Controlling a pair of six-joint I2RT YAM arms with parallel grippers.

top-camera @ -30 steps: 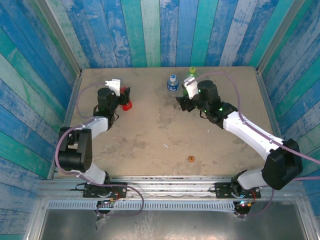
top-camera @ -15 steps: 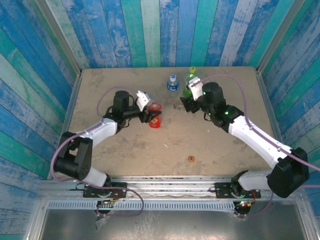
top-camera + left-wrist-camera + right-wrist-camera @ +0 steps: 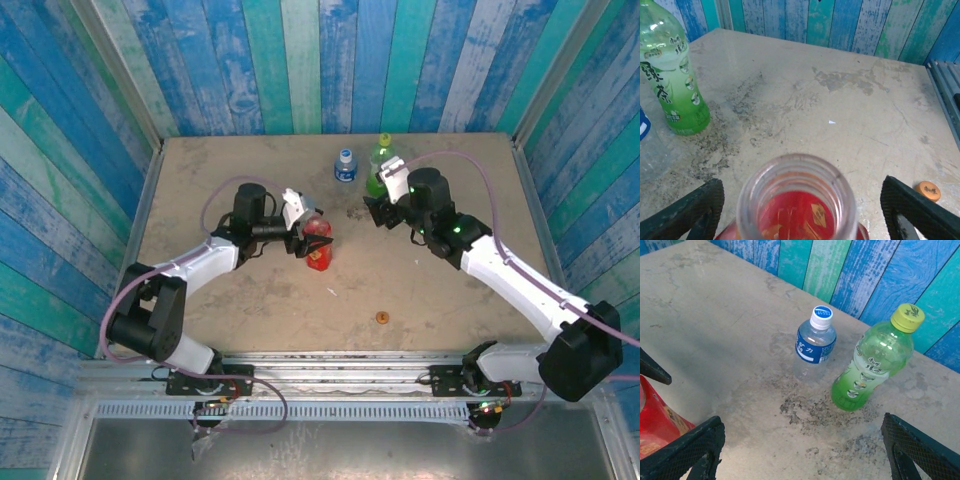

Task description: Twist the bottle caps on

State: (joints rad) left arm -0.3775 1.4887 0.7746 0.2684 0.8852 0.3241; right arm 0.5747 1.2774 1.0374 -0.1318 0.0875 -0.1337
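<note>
The red bottle (image 3: 319,252) stands uncapped near the table's middle, its open mouth (image 3: 797,186) close below the left wrist camera. My left gripper (image 3: 310,232) is open, its fingers (image 3: 704,205) standing clear on either side of the neck. The orange cap (image 3: 382,318) lies alone on the table, also seen at the right as the orange cap (image 3: 927,190). At the back, the clear bottle (image 3: 812,347) wears its white cap (image 3: 821,315) and the green bottle (image 3: 872,367) its light green cap (image 3: 907,317). My right gripper (image 3: 376,206) hangs open and empty just in front of them.
Painted plank walls (image 3: 300,60) close the table on three sides. A small white scrap (image 3: 332,292) lies between the red bottle and the orange cap. A metal rail (image 3: 945,85) runs along the table's near edge.
My left arm has carried the red bottle from the left towards the middle, and its jaws have opened off it. The right gripper shifted slightly to the right.
</note>
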